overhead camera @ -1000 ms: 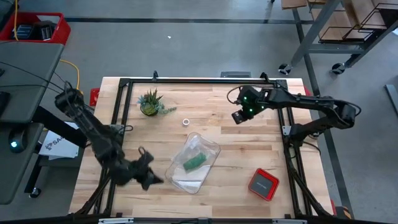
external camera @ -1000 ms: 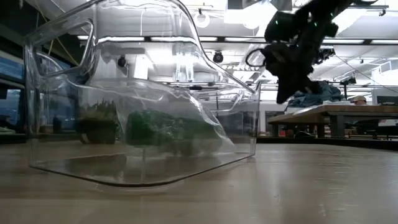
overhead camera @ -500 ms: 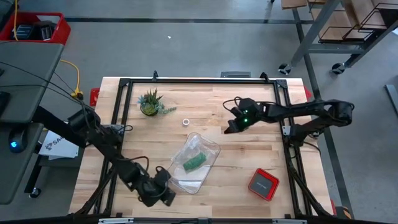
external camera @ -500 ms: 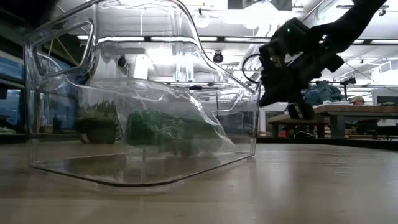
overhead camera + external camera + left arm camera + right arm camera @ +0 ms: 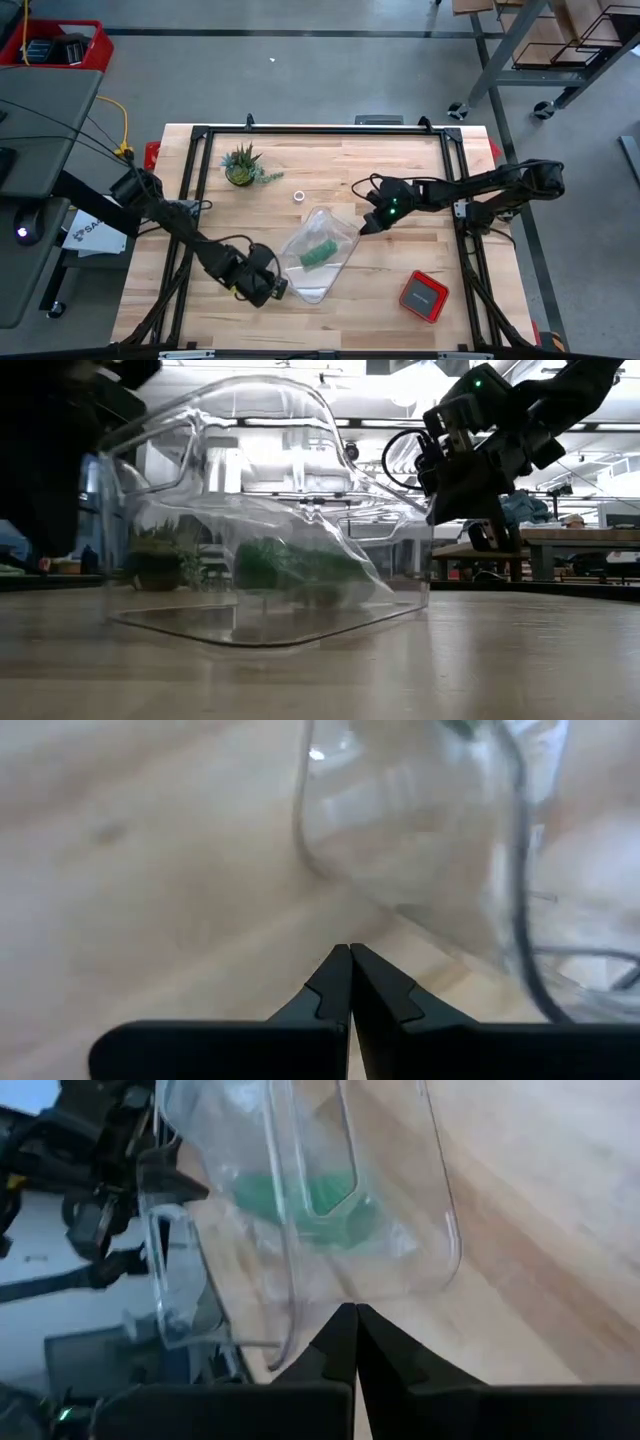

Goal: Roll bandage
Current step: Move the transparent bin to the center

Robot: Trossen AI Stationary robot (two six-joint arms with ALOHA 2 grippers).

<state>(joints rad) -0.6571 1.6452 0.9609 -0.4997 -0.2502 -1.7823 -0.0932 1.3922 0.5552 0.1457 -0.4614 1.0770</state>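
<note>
A bright green fabric bandage (image 5: 317, 252), soft and crumpled, lies inside a clear rigid plastic bin (image 5: 300, 288) with rounded corners, mixed with crinkly transparent film (image 5: 330, 555), in the middle of the pale wood-grain table (image 5: 400, 250). The left gripper (image 5: 277, 289), fingers pressed together and empty, sits at the bin's near-left corner. The right gripper (image 5: 364, 226), likewise clenched on nothing, hangs just beside the bin's far-right corner. Around them stand a small spiky potted plant (image 5: 241, 165), a white tape ring (image 5: 299, 196) and a flat red box (image 5: 423, 296).
</note>
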